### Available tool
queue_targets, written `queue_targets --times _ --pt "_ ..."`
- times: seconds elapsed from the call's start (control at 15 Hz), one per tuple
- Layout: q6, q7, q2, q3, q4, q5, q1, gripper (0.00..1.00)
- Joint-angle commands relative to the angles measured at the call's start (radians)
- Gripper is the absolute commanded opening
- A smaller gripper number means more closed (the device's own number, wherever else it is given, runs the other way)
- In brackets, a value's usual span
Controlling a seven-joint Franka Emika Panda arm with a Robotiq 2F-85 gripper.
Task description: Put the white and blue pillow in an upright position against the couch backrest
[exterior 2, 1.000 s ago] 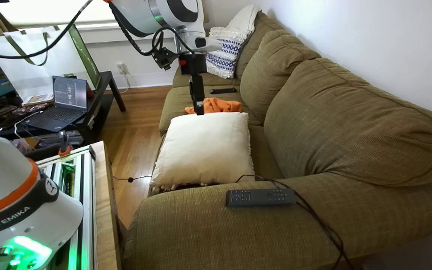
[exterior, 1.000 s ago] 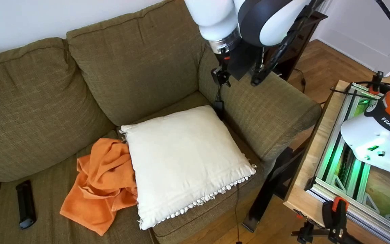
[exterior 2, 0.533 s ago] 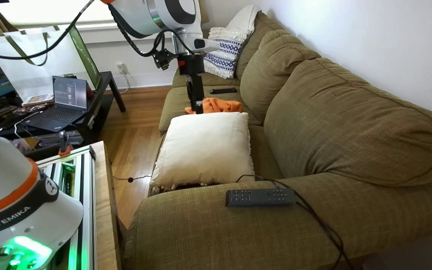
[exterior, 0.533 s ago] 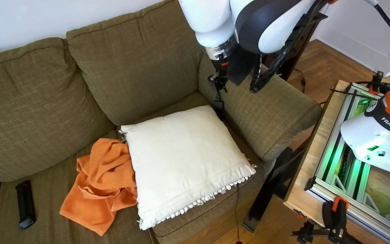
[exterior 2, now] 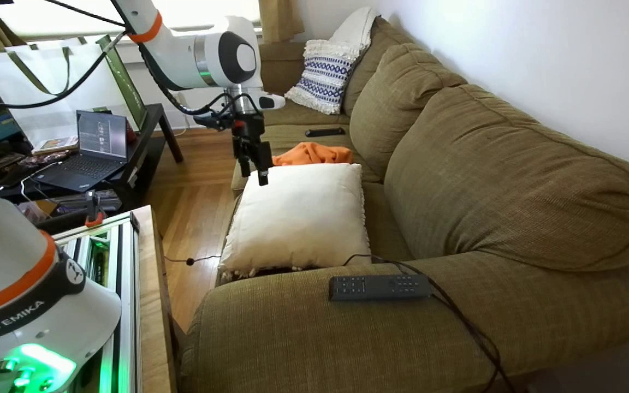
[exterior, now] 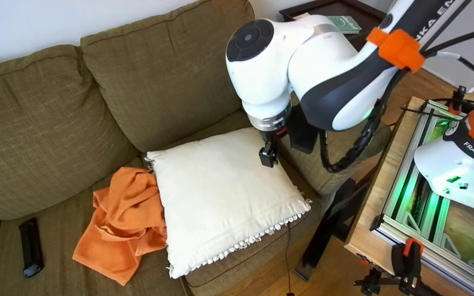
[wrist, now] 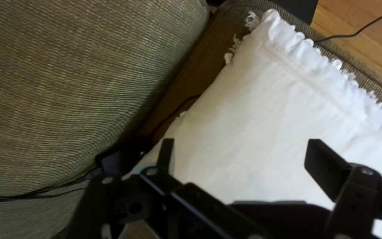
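i have jaws spread, gripping nothing; white pillow (exterior: 224, 199) lies flat below them, edge by armrest (wrist: 78, 83) nearest. likely grab there, tip toward backrest (exterior: 169, 78).

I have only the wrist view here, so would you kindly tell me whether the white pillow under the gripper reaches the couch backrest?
Observer: It does not appear to: in an exterior view, a strip of seat shows between the white pillow and the backrest.

Operator: Thank you; I see no blue pattern on this one, so does any other pillow in your views have some?

Observer: Yes, in an exterior view a white and blue pillow sits propped at the far end of the couch.
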Motion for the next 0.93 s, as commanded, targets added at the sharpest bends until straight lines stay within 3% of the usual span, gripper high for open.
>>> queue_targets --times 0.0,0.07,0.53,0.87 --pt "0.143 -0.077 0.037 -0.034 -0.062 0.000 0.043 1.00" --pt "0.080 -0.054 0.020 -0.047 -0.032 0.026 0.062 1.00" --pt "0.093 -0.054 0.025 -0.067 -0.027 0.027 0.082 1.00" --pt "0.129 -0.042 0.100 -0.062 -0.019 -0.019 0.168 1.00"
